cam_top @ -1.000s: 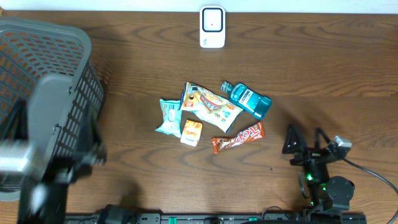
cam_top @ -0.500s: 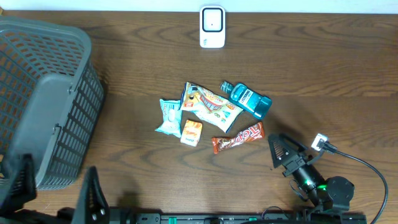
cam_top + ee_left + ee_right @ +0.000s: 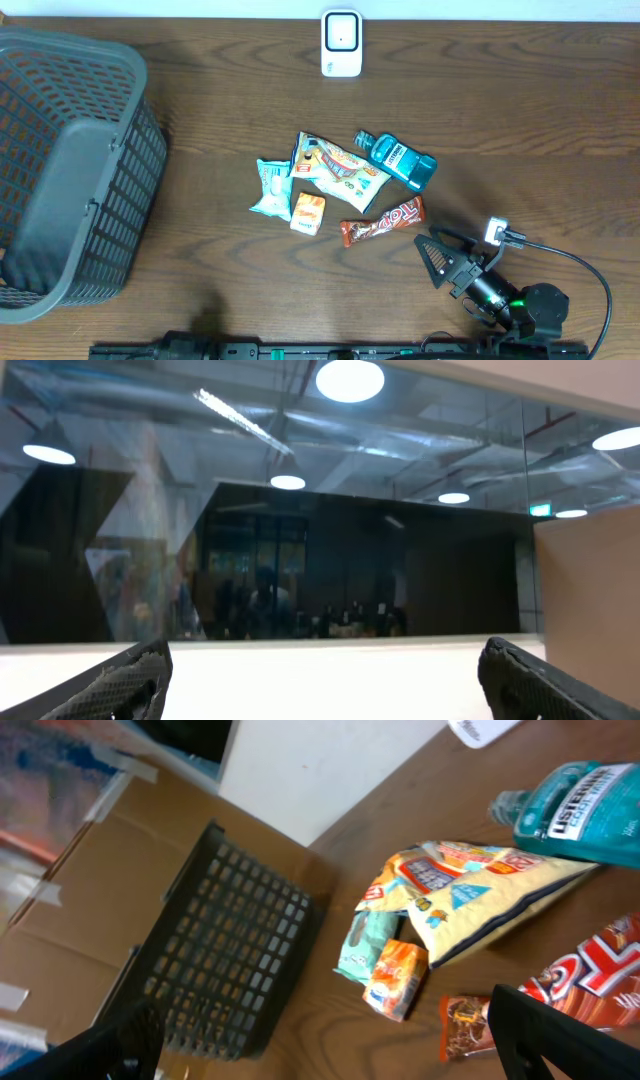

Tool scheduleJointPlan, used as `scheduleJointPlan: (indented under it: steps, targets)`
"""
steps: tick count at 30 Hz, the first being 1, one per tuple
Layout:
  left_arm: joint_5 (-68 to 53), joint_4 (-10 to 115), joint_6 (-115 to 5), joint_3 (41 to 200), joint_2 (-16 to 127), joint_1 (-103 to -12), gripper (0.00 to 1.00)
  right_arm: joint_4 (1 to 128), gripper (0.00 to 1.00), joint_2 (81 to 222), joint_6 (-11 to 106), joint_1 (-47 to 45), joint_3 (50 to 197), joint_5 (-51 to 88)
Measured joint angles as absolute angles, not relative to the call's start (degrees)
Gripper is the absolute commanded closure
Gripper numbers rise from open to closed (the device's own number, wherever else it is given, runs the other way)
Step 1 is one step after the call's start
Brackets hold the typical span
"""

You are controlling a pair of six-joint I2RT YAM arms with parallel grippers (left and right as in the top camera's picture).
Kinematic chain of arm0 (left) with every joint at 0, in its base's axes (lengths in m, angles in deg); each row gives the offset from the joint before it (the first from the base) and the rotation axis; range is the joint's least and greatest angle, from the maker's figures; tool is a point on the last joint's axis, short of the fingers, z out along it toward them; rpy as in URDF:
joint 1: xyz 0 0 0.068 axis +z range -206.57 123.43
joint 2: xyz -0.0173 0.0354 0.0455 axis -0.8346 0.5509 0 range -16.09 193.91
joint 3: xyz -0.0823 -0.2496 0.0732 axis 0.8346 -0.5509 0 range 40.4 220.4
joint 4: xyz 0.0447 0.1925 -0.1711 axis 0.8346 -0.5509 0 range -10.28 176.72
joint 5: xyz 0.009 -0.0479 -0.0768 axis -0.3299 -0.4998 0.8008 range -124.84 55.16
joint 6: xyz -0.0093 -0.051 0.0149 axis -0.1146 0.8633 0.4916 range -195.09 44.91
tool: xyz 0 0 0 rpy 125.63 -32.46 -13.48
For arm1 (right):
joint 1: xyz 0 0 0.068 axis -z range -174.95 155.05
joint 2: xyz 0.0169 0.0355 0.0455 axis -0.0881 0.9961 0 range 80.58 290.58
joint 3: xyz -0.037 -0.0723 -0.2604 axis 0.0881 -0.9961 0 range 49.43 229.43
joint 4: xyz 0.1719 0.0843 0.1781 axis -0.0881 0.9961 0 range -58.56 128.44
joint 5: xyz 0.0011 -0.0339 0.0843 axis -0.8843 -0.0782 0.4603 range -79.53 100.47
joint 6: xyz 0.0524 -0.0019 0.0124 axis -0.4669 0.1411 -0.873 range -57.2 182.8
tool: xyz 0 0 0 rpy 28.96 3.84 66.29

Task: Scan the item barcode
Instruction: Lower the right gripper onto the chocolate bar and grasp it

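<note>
Since nothing's grabbed yet, I'd call this the reach step — the right gripper (image 3: 432,262) has its jaws wide and empty, candy bar (image 3: 383,221) just ahead of them, scanner (image 3: 341,43) far beyond. Next it needs to drop over the candy bar and close. Same wide, empty jaws on the left gripper (image 3: 330,690).

A yellow snack bag (image 3: 480,885) lies on the worktop (image 3: 300,1050). At its left end are a teal packet (image 3: 362,945) and an orange packet (image 3: 395,978). To its right, a mouthwash bottle (image 3: 580,812); below it, a chocolate bar (image 3: 565,982). Far left of it, a dark basket (image 3: 230,960).
</note>
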State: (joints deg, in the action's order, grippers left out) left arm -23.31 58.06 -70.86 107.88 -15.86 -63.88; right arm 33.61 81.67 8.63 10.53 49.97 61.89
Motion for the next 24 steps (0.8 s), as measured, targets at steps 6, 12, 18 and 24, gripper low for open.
scheduleJointPlan:
  steps: [6, 12, 18, 24]
  targets:
    - [-29.7, 58.6, -71.0, 105.9, -15.9, -63.8, 0.02, 31.7, 0.01, 81.7, 9.9, 10.5, 51.8, 62.1]
    - [-43.2, 67.2, -71.0, 100.6, -15.8, -62.3, 0.02, 41.4, 0.01, 85.9, 16.7, 10.5, 60.7, 58.8]
    - [-48.4, 73.3, -71.0, 94.5, -15.7, -62.0, 0.02, 54.4, 0.01, 97.5, 21.4, 10.5, 67.4, 49.9]
    - [-49.6, 77.0, -69.0, 90.3, -12.9, -62.0, 0.02, 62.6, 0.01, 108.2, 19.6, 10.5, 73.7, 43.7]
